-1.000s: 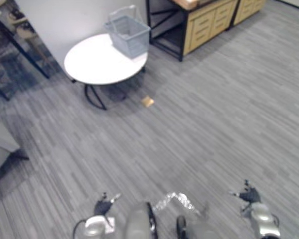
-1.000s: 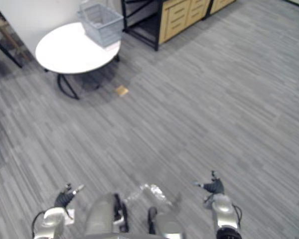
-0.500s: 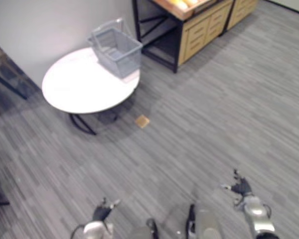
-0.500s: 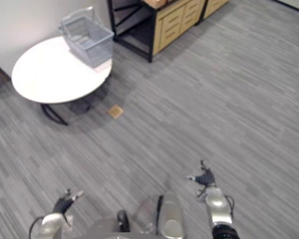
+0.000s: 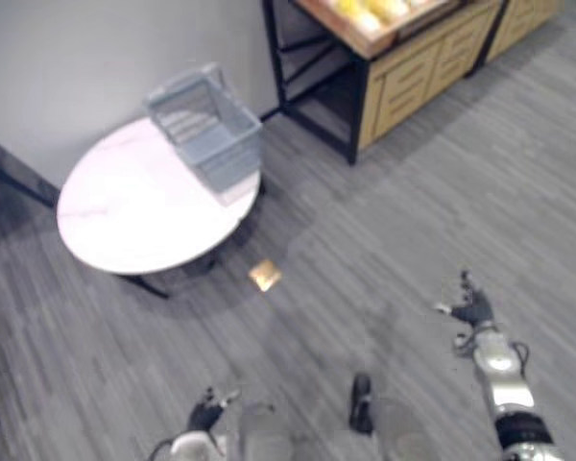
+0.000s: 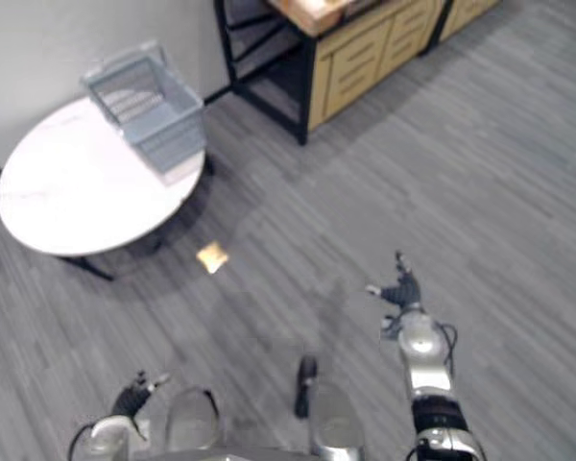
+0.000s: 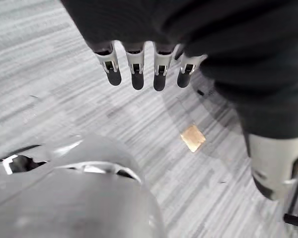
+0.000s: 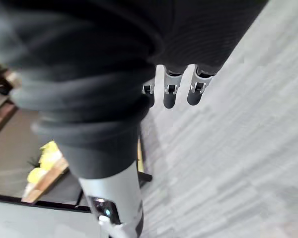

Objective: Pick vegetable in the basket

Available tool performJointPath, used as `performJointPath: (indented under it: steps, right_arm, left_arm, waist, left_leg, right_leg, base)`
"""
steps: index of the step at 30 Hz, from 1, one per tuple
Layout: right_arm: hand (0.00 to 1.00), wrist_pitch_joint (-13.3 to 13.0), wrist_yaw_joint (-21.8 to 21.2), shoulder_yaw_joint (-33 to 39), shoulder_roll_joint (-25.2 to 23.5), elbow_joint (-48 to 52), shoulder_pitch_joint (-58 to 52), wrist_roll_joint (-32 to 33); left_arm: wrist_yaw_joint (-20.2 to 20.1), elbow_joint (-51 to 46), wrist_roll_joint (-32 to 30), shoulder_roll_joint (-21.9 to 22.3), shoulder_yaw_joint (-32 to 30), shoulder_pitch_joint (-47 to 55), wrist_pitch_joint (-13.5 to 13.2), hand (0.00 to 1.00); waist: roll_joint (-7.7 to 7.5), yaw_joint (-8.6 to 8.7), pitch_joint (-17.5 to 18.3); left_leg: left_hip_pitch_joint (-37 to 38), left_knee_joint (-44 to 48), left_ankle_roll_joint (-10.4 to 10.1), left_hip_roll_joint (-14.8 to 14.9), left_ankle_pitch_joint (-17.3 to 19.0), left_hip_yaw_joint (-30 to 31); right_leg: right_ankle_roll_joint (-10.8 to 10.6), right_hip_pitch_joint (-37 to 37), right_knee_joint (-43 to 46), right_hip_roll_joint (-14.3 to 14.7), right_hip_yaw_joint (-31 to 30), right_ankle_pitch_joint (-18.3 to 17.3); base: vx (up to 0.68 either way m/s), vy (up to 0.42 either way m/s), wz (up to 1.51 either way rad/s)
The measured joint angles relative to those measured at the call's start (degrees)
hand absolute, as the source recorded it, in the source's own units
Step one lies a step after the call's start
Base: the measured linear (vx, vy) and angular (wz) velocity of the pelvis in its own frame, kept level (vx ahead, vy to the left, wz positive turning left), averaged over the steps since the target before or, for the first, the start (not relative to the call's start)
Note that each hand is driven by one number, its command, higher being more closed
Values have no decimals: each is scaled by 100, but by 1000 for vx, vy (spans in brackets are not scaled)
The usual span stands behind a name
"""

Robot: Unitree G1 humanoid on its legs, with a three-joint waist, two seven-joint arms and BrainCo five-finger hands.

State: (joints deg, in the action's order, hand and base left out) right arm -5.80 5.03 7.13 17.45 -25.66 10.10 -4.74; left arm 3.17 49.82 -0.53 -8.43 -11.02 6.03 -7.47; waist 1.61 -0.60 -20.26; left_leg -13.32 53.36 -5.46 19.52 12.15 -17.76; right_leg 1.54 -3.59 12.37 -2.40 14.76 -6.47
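Far left: round white table [image 5: 125, 221], grey basket [image 5: 206, 139] upright at its far-right edge. Near left, low in the head views: left hand [image 5: 208, 415], fingers [image 7: 134, 74] straight and relaxed, holding nothing, hanging over the grey floor [image 5: 384, 240]. Small tan square [image 5: 264, 275] lies flat on the floor just near-right of the table, apart from both hands. Far right: wooden cabinet [image 5: 413, 72] with a black frame, yellow vegetables [image 5: 370, 12] on its top, too blurred to identify, well apart from the basket and both hands. Near right: right hand [image 5: 472, 309] raised above the floor, fingers [image 8: 171, 94] spread and loose, nothing in its grasp.
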Motion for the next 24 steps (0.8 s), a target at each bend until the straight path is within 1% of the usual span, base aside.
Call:
performJointPath:
  steps: [1,2,3,4,5,6,7,8,9,10,11,12,13,14,15,16,17,18,19,20,21,22,23,24]
  right_arm:
    - [0,-5,7,-57,75,47,69,-20]
    - [0,-13,41,-105,218,62,225,-166]
    - [0,-13,81,-180,376,61,344,-220]
    - [0,-12,97,-236,462,61,396,-227]
    - [0,-12,136,-396,647,74,503,-345]
    - [0,-12,174,-538,796,133,558,-441]
    - [0,-11,179,-572,844,202,544,-479]
    - [0,-13,189,-582,799,295,511,-653]
    - [0,-9,192,-572,721,295,498,-671]
    - [0,-10,185,-592,668,321,491,-847]
    - [0,-11,178,-607,655,387,488,-903]
    - [0,-10,176,-648,645,426,508,-914]
    - [0,-10,184,-814,593,493,577,-1042]
    - [0,-33,180,-946,550,548,644,-1106]
    - [0,-57,179,-1006,545,577,686,-1109]
    - [0,-74,179,-1032,520,629,772,-1112]
    - [0,-76,182,-1037,517,702,838,-1112]
    - [0,-82,193,-1018,517,705,940,-1113]
    - [0,-74,190,-1040,482,664,987,-1113]
    - [0,-72,190,-1052,341,664,1025,-1115]
    - [0,-65,194,-1096,347,587,1088,-1130]
    - [0,-44,201,-1178,361,571,1075,-1132]
    - [0,-47,200,-1214,440,569,1057,-1150]
    - [0,-51,204,-1211,483,571,1057,-1156]
  left_arm:
    - [-2,-27,26,5,1,0,-5,0]
    - [-4,-67,35,5,1,1,-10,0]
    - [-7,-67,36,17,4,-8,-18,0]
    - [-7,-64,36,31,6,-8,-18,0]
    - [-7,-34,34,74,16,-3,-9,0]
    - [-14,39,24,131,58,10,6,0]
    - [-22,72,8,166,87,27,21,0]
    - [-33,176,-55,180,170,67,27,0]
    - [-48,251,-77,159,183,9,43,0]
    - [-100,262,-93,135,234,3,40,0]
    - [-95,262,-155,98,246,-12,47,0]
    - [-86,259,-224,77,261,-16,45,0]
    - [-64,293,-304,18,287,-15,45,0]
    - [-52,302,-309,-17,289,-17,45,0]
    - [-44,300,-309,-29,289,-23,45,0]
    - [-34,299,-308,-46,367,-32,43,0]
    - [-21,303,-310,-90,454,-28,42,0]
    - [-26,322,-312,-144,553,-38,38,0]
    - [-28,359,-314,-234,606,-54,38,0]
    - [-30,398,-329,-435,666,-43,48,0]
    - [-40,573,-448,-361,666,-37,87,0]
    - [-73,577,-501,-295,687,-1,80,0]
    - [-114,579,-602,-185,749,108,48,0]
    - [-130,596,-721,-155,857,112,36,0]
  waist:
    - [-2,-4,0]
    - [-12,-7,7]
    - [-7,0,23]
    - [-4,-1,33]
    - [18,-6,68]
    - [76,-8,156]
    - [113,-10,223]
    - [90,-15,364]
    - [-76,13,372]
    - [-188,37,414]
    - [-198,77,427]
    - [-188,81,425]
    - [-160,84,426]
    - [-116,97,416]
    - [-85,102,413]
    - [-25,157,426]
    - [13,218,453]
    - [-39,219,472]
    - [-198,169,485]
    - [-583,153,533]
    - [-538,67,507]
    - [-418,94,593]
    - [-267,107,657]
    - [72,83,742]
  left_leg:
    - [-95,-386,26,-101,20,-187]
    - [-217,-1267,53,-298,11,-705]
    - [-261,-2070,192,-471,-79,-1381]
    - [-255,-2400,318,-554,-160,-1747]
    - [-212,-2935,621,-710,-372,-2432]
    - [-161,-3297,957,-895,-600,-2894]
    - [-115,-3512,1141,-1015,-778,-2953]
    - [123,-3955,1837,-1288,-658,-2949]
    - [262,-4120,1819,-1498,-718,-2808]
    - [696,-4555,1800,-1896,-739,-2344]
    - [923,-4650,1767,-2005,-718,-2063]
    - [1055,-4674,1736,-2017,-697,-1902]
    - [1307,-4710,1698,-1989,-684,-1600]
    - [1505,-4714,1693,-1901,-687,-1361]
    - [1583,-4722,1690,-1847,-687,-1233]
    - [1673,-4745,1565,-1725,-684,-973]
    - [1711,-4779,1283,-1642,-633,-798]
    - [1851,-4928,880,-1585,-547,-659]
    - [1880,-4924,787,-1659,-541,-587]
    - [1972,-4907,516,-1835,-450,-414]
    - [2104,-4877,293,-1724,-337,-284]
    - [2095,-4863,197,-1577,-316,-295]
    - [2079,-4693,24,-1254,-170,-330]
    - [1896,-4291,26,-837,-57,-331]
  right_leg:
    - [-18,127,-106,-8,56,-35]
    - [-57,380,-309,-35,208,-86]
    - [-116,634,-522,-52,402,-133]
    - [-160,748,-610,-58,522,-161]
    - [-276,936,-695,-59,826,-283]
    - [-422,1088,-637,-35,1046,-501]
    - [-495,1139,-498,-25,1143,-652]
    - [-653,1173,79,-123,1355,-992]
    - [-719,1124,584,-377,1473,-1122]
    - [-671,684,2515,-945,1603,-870]
    - [-545,299,3600,-1159,1274,-831]
    - [-509,59,4060,-1168,966,-858]
    - [-437,-348,4429,-1072,416,-931]
    - [-353,-618,4143,-990,116,-976]
    - [-334,-747,3855,-921,-53,-988]
    - [-369,-1001,3104,-775,-470,-967]
    - [-488,-1154,2387,-666,-844,-873]
    - [-691,-1217,1208,-584,-1242,-525]
    - [-660,-1224,526,-614,-1416,-56]
    - [-610,-1235,-308,-718,-1523,1315]
    - [-529,-1342,129,-635,-1393,1311]
    - [-507,-1313,129,-524,-1321,1178]
    - [-447,-1224,49,-296,-1195,805]
    - [-437,-1009,-204,-45,-942,769]
  base:
    - [597,-182,28]
    - [618,-131,57]
    - [628,-109,64]
    - [540,-47,70]
    - [532,-22,72]
    - [533,-12,75]
    - [545,38,86]
    - [444,66,89]
    - [669,117,145]
    - [564,78,158]
    - [562,35,154]
    - [425,-61,134]
    - [506,-120,138]
    - [485,-148,135]
    - [466,-216,140]
    - [426,-286,132]
    - [498,-368,158]
    - [395,-334,115]
    - [387,-384,104]
    - [374,-469,63]
    - [355,-466,53]
    - [326,-402,16]
    - [328,-371,11]
    - [330,-355,10]
